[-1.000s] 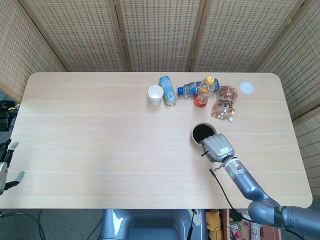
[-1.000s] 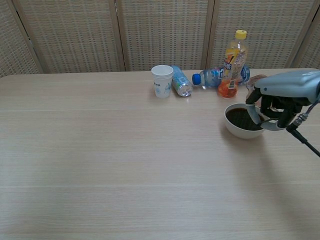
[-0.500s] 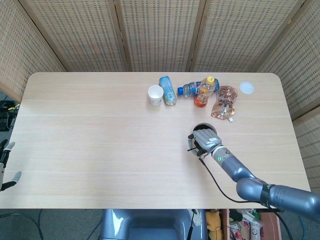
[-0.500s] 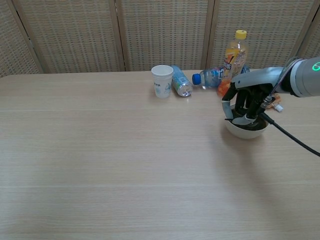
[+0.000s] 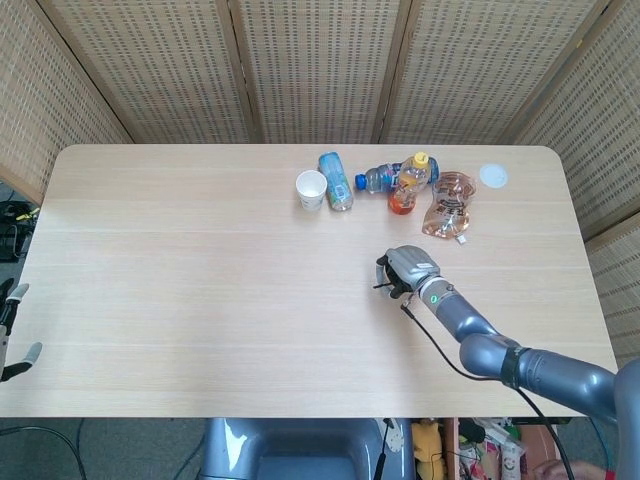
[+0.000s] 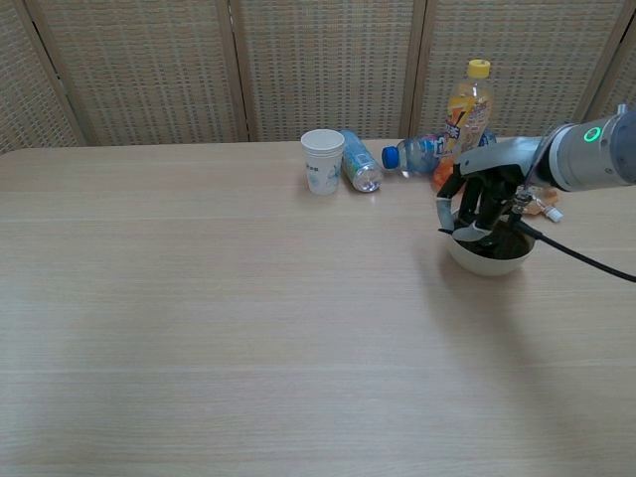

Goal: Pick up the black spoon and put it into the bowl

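Bright even light, soft shadows, sharp

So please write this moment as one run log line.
right hand: over bowl, fingers down inside | black spoon: not discernible | left hand: off table edge, holds nothing

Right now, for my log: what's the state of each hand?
Left hand: open, holding nothing, at the table's left edge.
Right hand: over the bowl, grip unclear.
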Available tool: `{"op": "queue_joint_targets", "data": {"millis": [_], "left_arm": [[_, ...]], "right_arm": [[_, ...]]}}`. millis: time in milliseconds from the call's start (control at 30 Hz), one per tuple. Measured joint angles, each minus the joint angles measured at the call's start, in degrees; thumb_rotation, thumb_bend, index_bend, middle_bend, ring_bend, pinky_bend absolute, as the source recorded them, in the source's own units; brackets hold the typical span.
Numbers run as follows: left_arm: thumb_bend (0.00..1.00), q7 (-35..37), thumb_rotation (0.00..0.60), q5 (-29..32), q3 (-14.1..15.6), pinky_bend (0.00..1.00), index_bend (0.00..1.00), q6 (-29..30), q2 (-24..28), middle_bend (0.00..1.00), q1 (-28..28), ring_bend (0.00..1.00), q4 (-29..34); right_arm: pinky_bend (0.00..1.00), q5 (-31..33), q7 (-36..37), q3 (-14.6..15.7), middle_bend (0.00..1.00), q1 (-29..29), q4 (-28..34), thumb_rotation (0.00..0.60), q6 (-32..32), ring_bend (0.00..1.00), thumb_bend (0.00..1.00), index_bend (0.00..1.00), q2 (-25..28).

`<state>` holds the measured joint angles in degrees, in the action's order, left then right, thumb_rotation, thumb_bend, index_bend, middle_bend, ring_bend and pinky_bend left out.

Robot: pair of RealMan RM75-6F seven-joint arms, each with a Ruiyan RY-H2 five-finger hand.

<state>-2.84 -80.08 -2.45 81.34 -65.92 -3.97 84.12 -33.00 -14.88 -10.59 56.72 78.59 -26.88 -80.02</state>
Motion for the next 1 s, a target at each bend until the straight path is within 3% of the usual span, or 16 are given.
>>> {"op": "queue_joint_targets", "data": {"millis": [633, 1000], "left_arm": [[0.32, -1.3, 0.6, 0.8, -0.1, 0.0, 0.0, -0.1, 0.2, 0.0, 0.2, 0.0, 1.1], [0.32, -1.8, 0.6, 1.3, 0.0, 0.0, 0.0, 0.2, 0.4, 0.0, 0.7, 0.0, 1.5]], "right_arm": [[1.0, -0.6, 5.2, 4.1, 0.93, 2.8, -13.1, 0.6, 3.2, 1.0, 0.86, 0.73, -4.8], [1.0, -1.4, 7.4, 3.9, 0.93, 5.5, -18.5, 0.6, 5.5, 1.0, 0.86, 0.73, -7.5]]}}
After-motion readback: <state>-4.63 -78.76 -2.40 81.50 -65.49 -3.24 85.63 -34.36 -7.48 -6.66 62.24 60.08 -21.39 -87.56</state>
